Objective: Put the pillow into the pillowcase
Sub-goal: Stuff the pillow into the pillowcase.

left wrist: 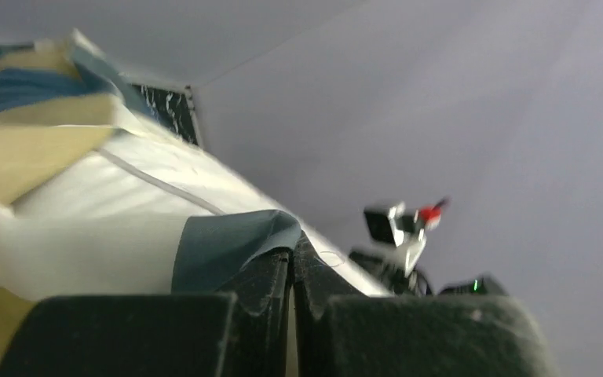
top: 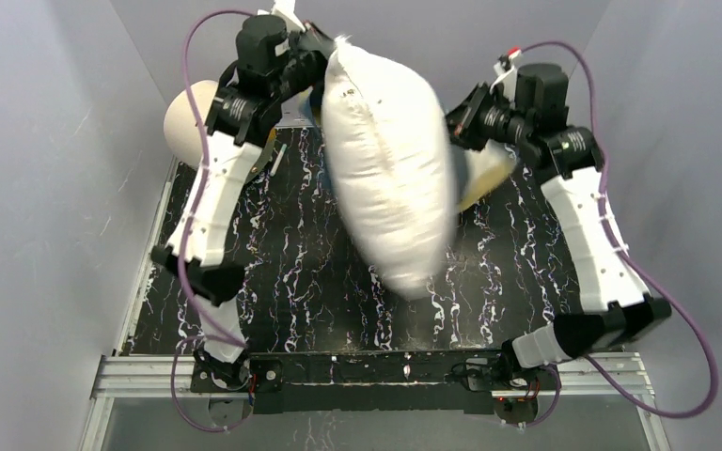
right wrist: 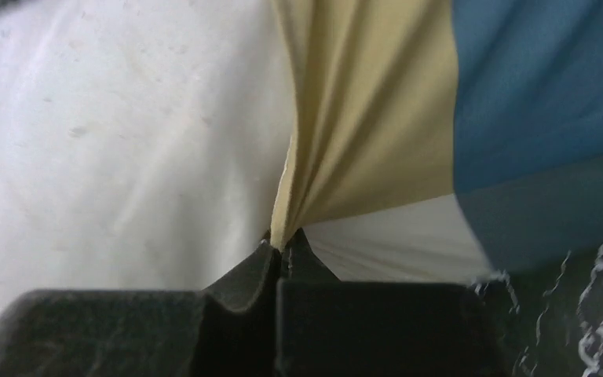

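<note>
The plump white pillow (top: 390,178) hangs lifted between both arms, tilted, its lower end over the table middle. The pillowcase (top: 484,169) in blue, tan and cream shows only as small bits behind the pillow at the right and upper left. My left gripper (left wrist: 292,250) is shut on a blue-grey edge of the pillowcase (left wrist: 228,243) against the pillow (left wrist: 110,212). My right gripper (right wrist: 284,245) is shut on a bunched tan fold of the pillowcase (right wrist: 369,118), with the pillow (right wrist: 118,141) to its left. In the top view only the fingertips of both grippers, left (top: 315,42) and right (top: 459,120), are hidden by the pillow.
A cream cylinder (top: 188,117) lies at the far left behind the left arm. The black marbled table (top: 310,272) lies below, with grey walls close on both sides and at the back. An aluminium rail (top: 376,371) runs along the near edge.
</note>
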